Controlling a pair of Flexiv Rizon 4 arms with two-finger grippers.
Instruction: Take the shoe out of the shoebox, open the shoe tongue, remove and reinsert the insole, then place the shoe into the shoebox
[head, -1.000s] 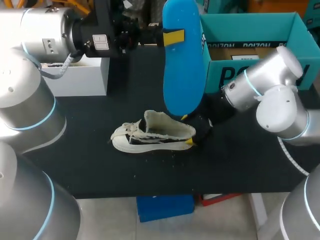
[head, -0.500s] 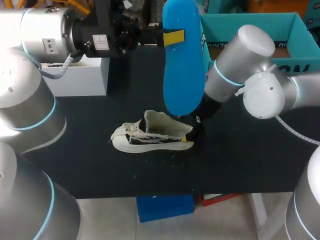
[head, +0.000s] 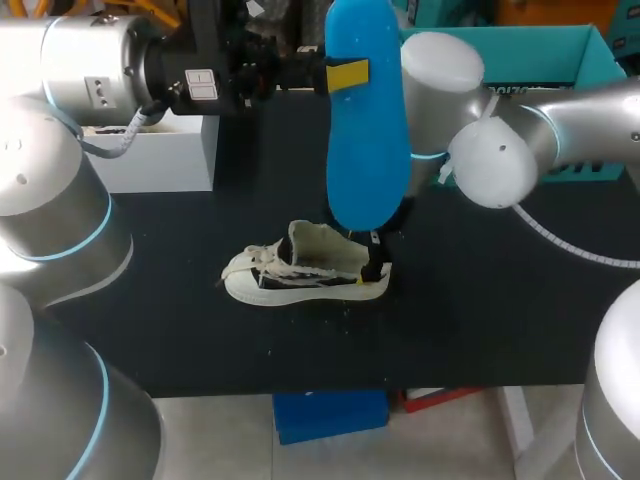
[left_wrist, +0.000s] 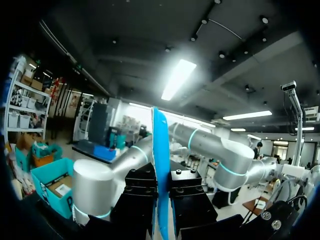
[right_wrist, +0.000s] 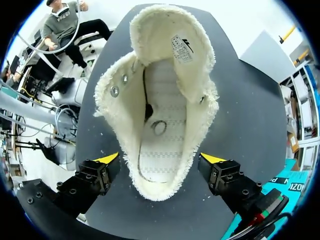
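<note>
Your left gripper is clamped on the blue insole. Your right gripper straddles the shoe mid-bench, fingers apart. The tongue label is too small to read.

Black table, shoe, shoebox, white box

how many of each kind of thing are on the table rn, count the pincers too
shoe: 1
insole: 1
shoebox: 1
white box: 1
pincers: 2, the left pincer and the right pincer
total: 6
</note>
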